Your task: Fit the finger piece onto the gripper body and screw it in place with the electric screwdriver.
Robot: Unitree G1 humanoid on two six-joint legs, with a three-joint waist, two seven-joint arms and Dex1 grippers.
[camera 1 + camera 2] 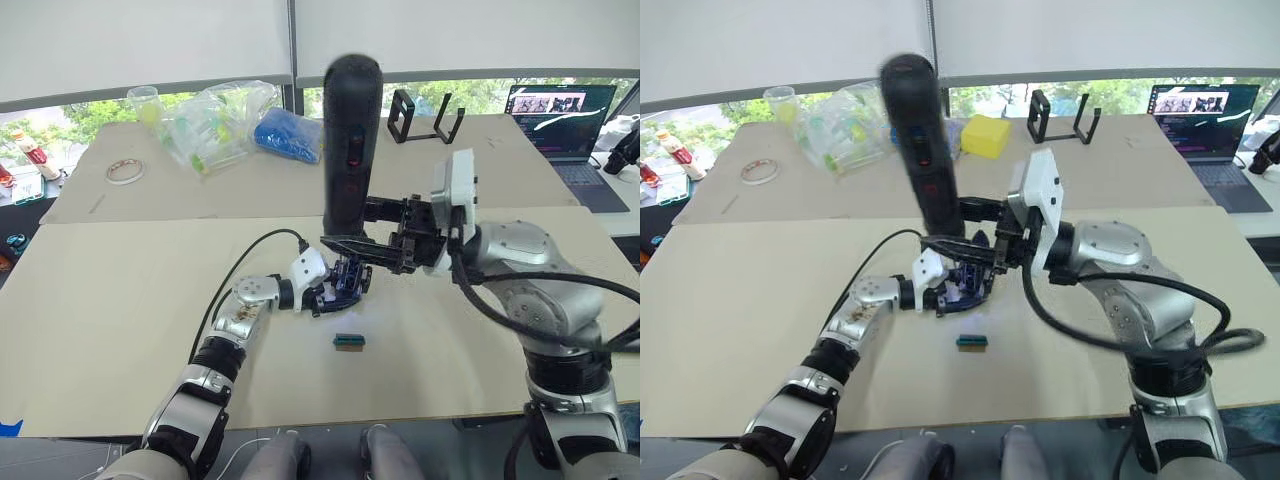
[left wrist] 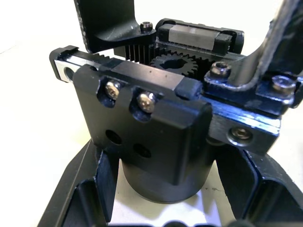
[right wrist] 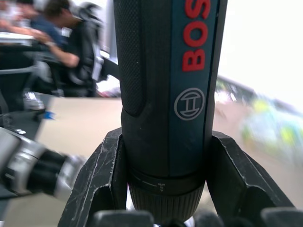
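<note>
The right gripper is clamped around the lower barrel of the electric screwdriver, one finger on each side just above the collar, so the tool stands nearly upright with its bit end pointing down at the gripper body. That upright hold looks chosen to line the bit with a screw on top of the body. A bluish-white glow shows at the body, under the tool tip.

The left gripper has its fingers set on either side of the gripper body's round base, apparently closed on it, to brace it against the push and twist of driving. In the left wrist view the body's front block carries two seated screws and two empty holes below them; gear teeth sit behind it. Which part there is the finger piece I cannot tell.

A small green-and-brown block lies just nearer the robot than the gripper body, untouched
</note>
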